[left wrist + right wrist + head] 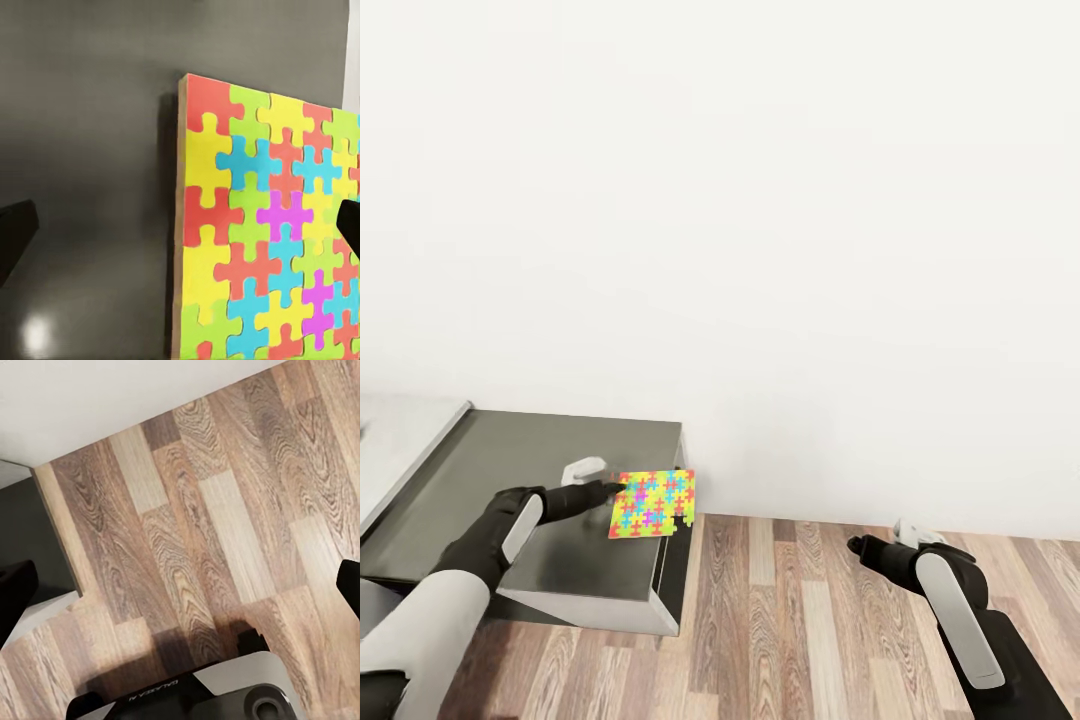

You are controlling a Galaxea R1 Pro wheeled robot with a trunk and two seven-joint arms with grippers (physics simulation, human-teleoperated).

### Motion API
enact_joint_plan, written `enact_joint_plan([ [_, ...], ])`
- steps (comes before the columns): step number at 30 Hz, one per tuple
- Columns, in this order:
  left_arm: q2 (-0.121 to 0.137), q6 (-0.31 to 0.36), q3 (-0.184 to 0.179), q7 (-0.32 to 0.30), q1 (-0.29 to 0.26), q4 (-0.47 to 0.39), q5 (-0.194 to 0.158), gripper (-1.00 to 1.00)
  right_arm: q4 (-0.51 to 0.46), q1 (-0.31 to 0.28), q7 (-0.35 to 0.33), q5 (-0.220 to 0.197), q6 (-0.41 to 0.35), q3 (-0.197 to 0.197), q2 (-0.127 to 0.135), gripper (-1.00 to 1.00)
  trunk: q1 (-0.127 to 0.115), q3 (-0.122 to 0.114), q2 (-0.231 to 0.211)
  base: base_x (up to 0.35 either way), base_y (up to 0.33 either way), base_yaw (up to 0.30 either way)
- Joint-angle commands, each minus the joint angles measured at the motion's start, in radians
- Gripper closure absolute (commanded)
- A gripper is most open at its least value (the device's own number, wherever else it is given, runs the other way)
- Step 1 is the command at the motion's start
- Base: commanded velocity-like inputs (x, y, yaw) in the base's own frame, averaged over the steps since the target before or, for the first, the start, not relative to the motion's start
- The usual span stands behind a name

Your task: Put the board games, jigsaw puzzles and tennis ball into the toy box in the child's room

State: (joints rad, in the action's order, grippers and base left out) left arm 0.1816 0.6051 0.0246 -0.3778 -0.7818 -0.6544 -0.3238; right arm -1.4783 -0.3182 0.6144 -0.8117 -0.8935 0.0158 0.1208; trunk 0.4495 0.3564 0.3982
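The left arm reaches forward and low over the dark grey part of the bench (pixel 480 470), forearm white, wrist and left pincer (pixel 610 487) black. Its tips meet the near-left edge of the jigsaw puzzle (pixel 652 503). In the left wrist view the two fingers (pixel 16 236) stand wide apart, one over bare bench top, the other over the puzzle sheet (pixel 262 232), and nothing is gripped between them.

The puzzle is a thin, roughly square sheet of interlocking red, yellow, green, blue and pink pieces, with a tan edge showing its slight thickness. It lies flat just ahead of the left pincer, at the bench's right-hand corner, its right side overhanging the edge a little. The bench top is smooth, slightly glossy, with bare surface behind and left of the pincer; a light grey section (pixel 400 440) joins further left.

The right arm hangs low over the wood-plank floor (pixel 800 620), well apart from the bench. The right pincer (pixel 857 545) is spread open and empty, its fingers (pixel 15 600) framing bare planks. A plain white wall (pixel 760 200) rises beyond.
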Motion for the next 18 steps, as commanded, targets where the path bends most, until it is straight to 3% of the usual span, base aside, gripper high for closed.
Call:
enact_joint_plan([
  [1,0.013,0.008,0.005,-0.003,-0.001,-0.002,-0.006,-1.0,-0.001,-0.001,0.01,-0.01,-0.002,0.0,0.0,-1.0,0.001,0.002,0.002,0.0,0.0,0.0],
  [8,0.094,0.025,0.025,-0.022,0.001,-0.041,-0.018,-1.0,0.001,-0.001,0.01,-0.01,-0.002,0.001,-0.001,-1.0,0.001,0.002,0.002,0.0,0.0,0.0],
  [11,0.122,0.079,0.062,-0.096,0.003,-0.08,-0.021,-1.0,0.001,-0.001,0.01,-0.01,-0.001,0.002,-0.001,-1.0,0.001,0.002,0.002,0.0,0.0,0.0],
  [14,0.149,0.17,0.107,-0.274,0.012,-0.181,-0.017,-1.0,0.001,-0.001,0.01,-0.012,0.011,0.003,-0.001,-1.0,0.001,0.002,0.002,0.0,0.0,0.0],
  [18,0.195,0.262,0.126,-0.476,0.056,-0.338,-0.016,-1.0,0.0,-0.001,0.006,-0.016,0.016,0.005,-0.001,-1.0,0.001,0.001,0.002,0.0,0.0,0.0],
])
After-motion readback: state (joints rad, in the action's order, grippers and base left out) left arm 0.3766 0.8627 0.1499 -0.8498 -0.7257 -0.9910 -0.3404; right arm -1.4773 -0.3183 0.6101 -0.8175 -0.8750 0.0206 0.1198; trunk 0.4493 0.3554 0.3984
